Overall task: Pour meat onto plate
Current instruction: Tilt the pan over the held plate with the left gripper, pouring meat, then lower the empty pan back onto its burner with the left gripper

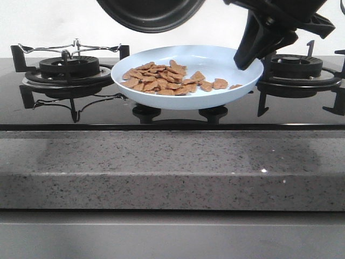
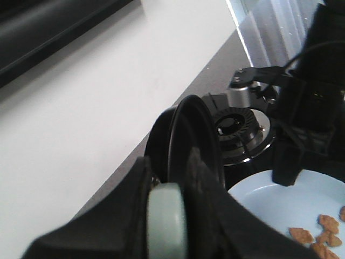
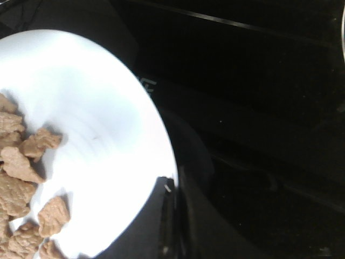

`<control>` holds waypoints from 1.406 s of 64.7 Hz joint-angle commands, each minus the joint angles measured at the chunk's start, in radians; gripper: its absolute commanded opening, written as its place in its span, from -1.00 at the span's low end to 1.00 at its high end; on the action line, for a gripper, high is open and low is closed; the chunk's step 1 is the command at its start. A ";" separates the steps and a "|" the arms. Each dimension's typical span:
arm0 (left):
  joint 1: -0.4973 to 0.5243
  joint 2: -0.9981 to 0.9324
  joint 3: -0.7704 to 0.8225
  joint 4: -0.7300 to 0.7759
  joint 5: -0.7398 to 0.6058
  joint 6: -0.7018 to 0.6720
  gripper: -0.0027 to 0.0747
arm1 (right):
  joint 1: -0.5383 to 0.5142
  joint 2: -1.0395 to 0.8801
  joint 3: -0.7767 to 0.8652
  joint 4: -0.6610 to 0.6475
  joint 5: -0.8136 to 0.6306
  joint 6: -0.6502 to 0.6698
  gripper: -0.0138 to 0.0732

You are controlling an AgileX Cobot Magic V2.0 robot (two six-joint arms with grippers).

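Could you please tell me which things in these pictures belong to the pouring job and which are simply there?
Job:
meat
plate, gripped at its rim by the right gripper
frying pan, held by the left gripper

Simply there:
left burner
right burner

right gripper [image 1: 249,54]: black, tapered fingers | left gripper [image 2: 180,216]: black housing, holding the pan's pale green handle

We see reddish-brown meat [image 1: 164,80] on a pale blue plate [image 1: 215,58], a black pan [image 1: 148,13], and grey speckled stone counter [image 1: 161,172].
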 commanded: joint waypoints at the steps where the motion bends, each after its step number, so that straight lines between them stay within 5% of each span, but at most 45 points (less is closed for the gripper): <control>1: 0.018 -0.029 -0.033 -0.072 -0.101 -0.094 -0.98 | 0.000 -0.038 -0.026 0.028 -0.043 -0.007 -0.96; 15: 0.173 0.005 -0.035 -0.240 -0.162 -0.259 -0.98 | 0.000 -0.038 -0.026 0.028 -0.043 -0.007 -0.96; 31: 0.398 0.143 -0.123 -0.271 0.017 -0.634 -0.98 | 0.000 -0.038 -0.026 0.028 -0.043 -0.007 -0.96; 48: 0.565 0.314 -0.169 -0.292 0.206 -0.887 -0.98 | 0.000 -0.038 -0.026 0.028 -0.043 -0.007 -0.96; 66: 0.624 0.465 -0.170 -0.427 0.320 -0.980 -0.98 | 0.000 -0.038 -0.026 0.028 -0.043 -0.007 -0.96; 91: 0.624 0.577 -0.170 -0.433 0.342 -1.077 -0.98 | 0.000 -0.038 -0.026 0.028 -0.043 -0.007 -0.96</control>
